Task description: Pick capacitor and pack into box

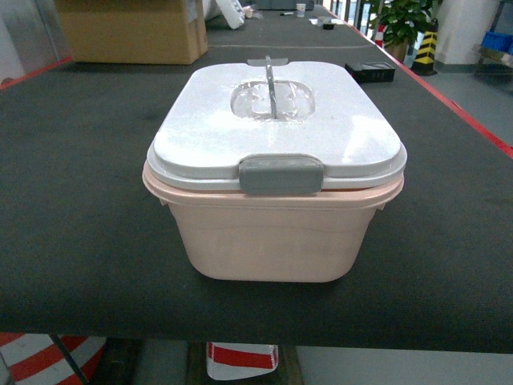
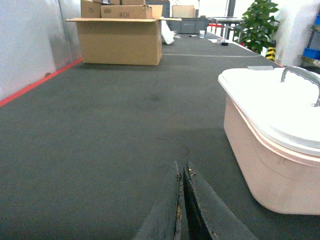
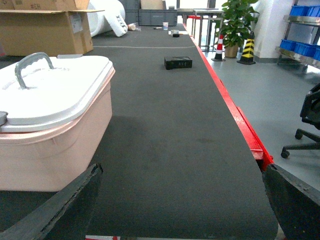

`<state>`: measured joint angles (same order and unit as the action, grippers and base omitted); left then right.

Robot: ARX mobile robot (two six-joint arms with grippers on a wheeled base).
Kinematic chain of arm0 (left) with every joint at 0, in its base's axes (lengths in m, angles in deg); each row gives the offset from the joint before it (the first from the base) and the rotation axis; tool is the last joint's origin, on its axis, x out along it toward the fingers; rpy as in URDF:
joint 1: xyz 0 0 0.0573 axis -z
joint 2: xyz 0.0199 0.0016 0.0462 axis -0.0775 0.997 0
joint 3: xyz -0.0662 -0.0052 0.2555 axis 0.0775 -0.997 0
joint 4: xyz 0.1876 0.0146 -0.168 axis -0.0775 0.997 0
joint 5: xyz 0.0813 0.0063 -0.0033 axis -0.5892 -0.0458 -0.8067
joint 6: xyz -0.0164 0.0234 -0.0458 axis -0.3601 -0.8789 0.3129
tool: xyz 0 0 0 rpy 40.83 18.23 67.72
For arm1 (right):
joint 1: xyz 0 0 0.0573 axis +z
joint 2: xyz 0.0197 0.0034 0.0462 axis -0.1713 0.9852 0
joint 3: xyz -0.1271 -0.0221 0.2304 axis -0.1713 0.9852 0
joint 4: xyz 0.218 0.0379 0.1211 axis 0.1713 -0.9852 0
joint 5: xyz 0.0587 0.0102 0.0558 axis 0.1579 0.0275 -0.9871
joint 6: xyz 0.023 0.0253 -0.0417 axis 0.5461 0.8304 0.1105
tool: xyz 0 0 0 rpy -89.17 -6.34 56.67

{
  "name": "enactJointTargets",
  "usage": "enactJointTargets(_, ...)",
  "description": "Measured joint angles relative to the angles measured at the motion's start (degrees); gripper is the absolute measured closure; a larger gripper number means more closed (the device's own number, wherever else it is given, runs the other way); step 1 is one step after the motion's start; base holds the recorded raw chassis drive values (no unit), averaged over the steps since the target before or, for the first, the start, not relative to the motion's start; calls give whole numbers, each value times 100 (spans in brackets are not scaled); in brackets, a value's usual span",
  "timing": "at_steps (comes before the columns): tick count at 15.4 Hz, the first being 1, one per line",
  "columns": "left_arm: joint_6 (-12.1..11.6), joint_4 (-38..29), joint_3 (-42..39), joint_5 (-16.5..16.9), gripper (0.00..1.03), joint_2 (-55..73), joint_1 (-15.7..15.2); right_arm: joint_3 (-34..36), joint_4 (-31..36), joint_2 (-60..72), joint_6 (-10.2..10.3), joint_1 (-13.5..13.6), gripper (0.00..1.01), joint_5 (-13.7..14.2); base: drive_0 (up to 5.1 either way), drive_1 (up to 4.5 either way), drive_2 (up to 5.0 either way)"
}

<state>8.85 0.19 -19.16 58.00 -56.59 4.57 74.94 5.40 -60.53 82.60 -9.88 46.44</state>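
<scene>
The box [image 1: 272, 233] is a pale pink tub in the middle of the dark table, with its white lid [image 1: 276, 120] on, a grey latch [image 1: 280, 173] at the front and a grey handle [image 1: 271, 84] standing up. The capacitor is out of view in every frame. Neither gripper shows in the head view. My left gripper [image 2: 182, 164] is shut with nothing visible between its tips, low over the mat, left of the box [image 2: 260, 150]. My right gripper [image 3: 182, 170] stands wide open and empty, to the right of the box [image 3: 55, 145].
A brown cardboard carton [image 1: 132, 30] stands at the back left of the table. A small black case [image 3: 178, 63] lies far back on the right. The table's red edge [image 3: 235, 115] runs along the right, with an office chair [image 3: 307, 120] and blue bins [image 3: 302, 15] beyond.
</scene>
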Motion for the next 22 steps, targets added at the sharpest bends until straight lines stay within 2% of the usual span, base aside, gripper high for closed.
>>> enactJointTargets(11, 2, 1047, 2, 2, 101, -970, 0, 0, -2, 0, 0, 0, 3, 2, 0, 0, 0)
enactJointTargets(12, 0, 1720, 4, 2, 101, -1414, 0, 0, -2, 0, 0, 0, 3, 0, 0, 0, 0)
enactJointTargets(13, 2, 2002, 4, 0, 101, -1718, 0, 0, -2, 0, 0, 0, 3, 2, 0, 0, 0)
enactJointTargets(14, 0, 1816, 9, 13, 101, -1818, 0, 0, -4, 0, 2, 0, 3, 4, 0, 0, 0)
enactJointTargets(17, 11, 1939, 4, 4, 100, -1821, -7, 0, 2, 0, 0, 0, 3, -2, 0, 0, 0)
enactJointTargets(18, 9, 1937, 4, 2, 83, -1821, -7, 0, -2, 0, 0, 0, 3, 0, 0, 0, 0)
enactJointTargets(20, 9, 1937, 4, 2, 56, -1821, -7, 0, -2, 0, 0, 0, 3, 0, 0, 0, 0)
enactJointTargets(21, 9, 1939, 4, 2, 33, -1821, -7, 0, -2, 0, 0, 0, 3, 0, 0, 0, 0)
enactJointTargets(22, 9, 1937, 4, 2, 18, -1821, -7, 0, -2, 0, 0, 0, 3, 0, 0, 0, 0)
